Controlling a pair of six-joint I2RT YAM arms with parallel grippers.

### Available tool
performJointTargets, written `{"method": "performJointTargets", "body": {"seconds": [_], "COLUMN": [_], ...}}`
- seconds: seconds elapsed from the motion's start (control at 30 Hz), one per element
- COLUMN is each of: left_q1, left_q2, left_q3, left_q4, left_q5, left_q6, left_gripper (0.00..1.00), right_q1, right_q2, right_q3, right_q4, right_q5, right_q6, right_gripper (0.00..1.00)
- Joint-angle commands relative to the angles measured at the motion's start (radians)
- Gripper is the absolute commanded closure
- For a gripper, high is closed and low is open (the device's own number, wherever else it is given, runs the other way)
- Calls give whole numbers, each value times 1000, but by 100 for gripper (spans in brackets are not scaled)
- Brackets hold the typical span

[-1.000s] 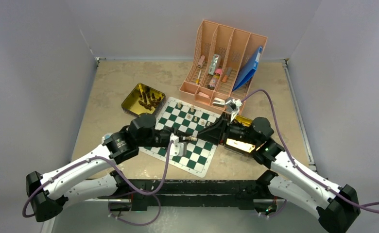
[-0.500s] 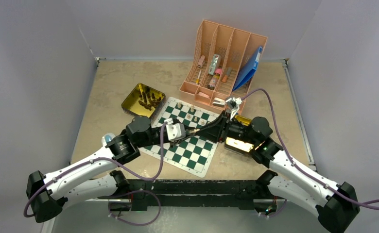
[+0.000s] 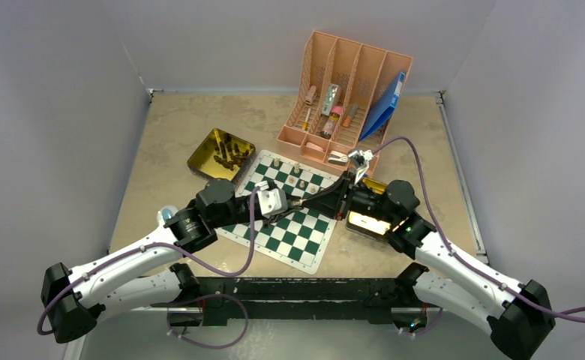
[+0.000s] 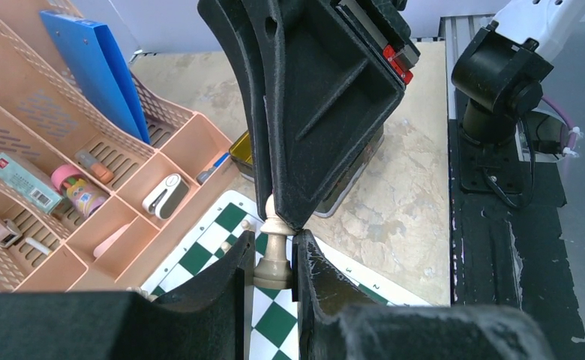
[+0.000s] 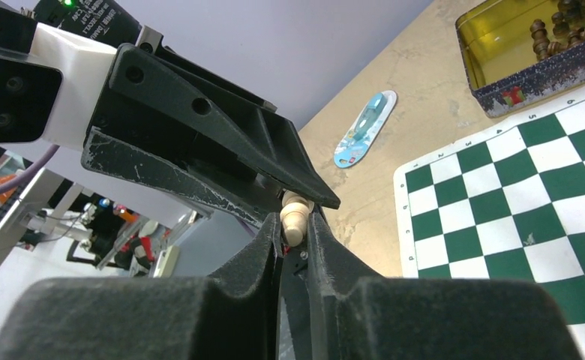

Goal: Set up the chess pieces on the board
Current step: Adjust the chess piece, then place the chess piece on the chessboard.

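Tan table [image 3: 171, 124], board [image 3: 305, 241]: shared pale pawn [image 4: 274, 264].
Your left gripper [image 4: 272, 252] and right gripper [image 5: 295, 226] both clamp it, 2 o'clock off board centre.

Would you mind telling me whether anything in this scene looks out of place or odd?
Yes: one pale tan chess piece is pinched by both the left gripper and the right gripper at once, over the green-and-white checked board, which itself lies askew on the beige table.
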Motion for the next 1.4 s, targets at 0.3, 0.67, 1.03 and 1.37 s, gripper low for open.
{"method": "performJointTargets", "body": {"seconds": [0.3, 0.67, 1.03, 1.37], "left_q1": [0, 1, 7, 7], "left_q2": [-102, -156, -233, -272], "left_q3": [-32, 1, 48, 69], "left_q4": [-59, -276, -449, -652], "left_q5": [-25, -422, -667, -607], "left_q6": [-96, -379, -538, -555], "left_gripper": [41, 32, 8, 6], "right_q1": [0, -1, 0, 0], "right_q2": [-26, 71, 339, 622], "right_q3": [75, 221, 408, 559], "right_q4": [-200, -488, -661, -748], "right_q5": [165, 575, 779, 817], "right_q6": [-117, -246, -337, -386], "right_gripper": [93, 94, 94, 92]}}
